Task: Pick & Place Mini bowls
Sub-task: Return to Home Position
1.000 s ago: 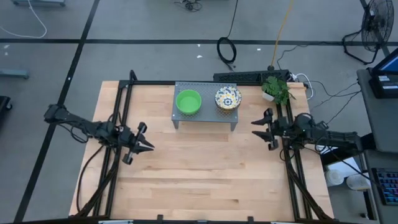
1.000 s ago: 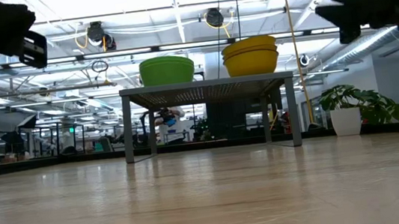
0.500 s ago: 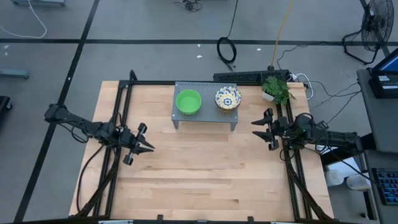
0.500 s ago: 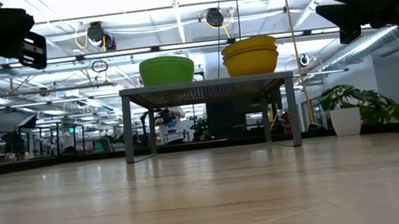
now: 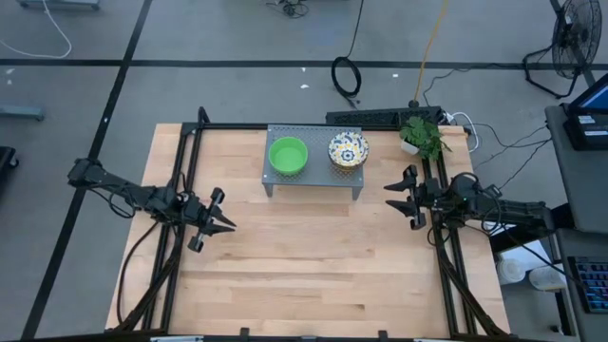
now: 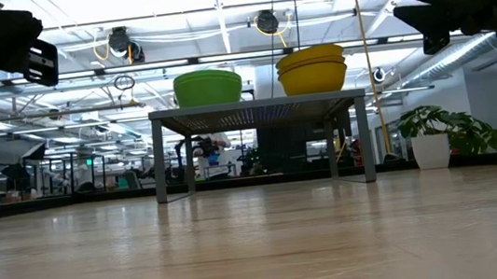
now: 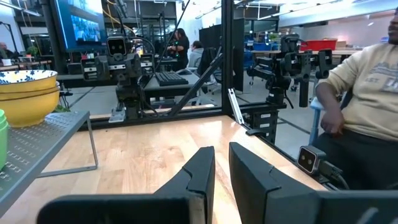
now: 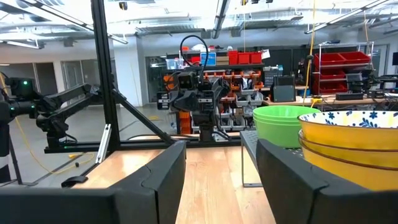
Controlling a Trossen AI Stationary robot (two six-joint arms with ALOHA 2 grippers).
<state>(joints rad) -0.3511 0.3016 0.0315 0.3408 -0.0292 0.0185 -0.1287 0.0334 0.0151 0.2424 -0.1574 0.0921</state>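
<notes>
Okay, green mini bowls [image 5: 288,155] and patterned mini bowls [image 5: 349,149] are sitting stacked side by side on the stand [image 5: 313,182]. Left fingers [image 7: 200,177] are hovering nearly closed, empty; right fingers [image 8: 165,180] are hanging half open, empty.

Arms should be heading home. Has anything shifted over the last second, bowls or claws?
Nothing visibly changed. The left claw hangs over the table's left side and the right claw over its right side, both empty. The stack of plain green round bowls and the stack of white floral-patterned bowls sit side by side on the grey perforated metal stand.
</notes>
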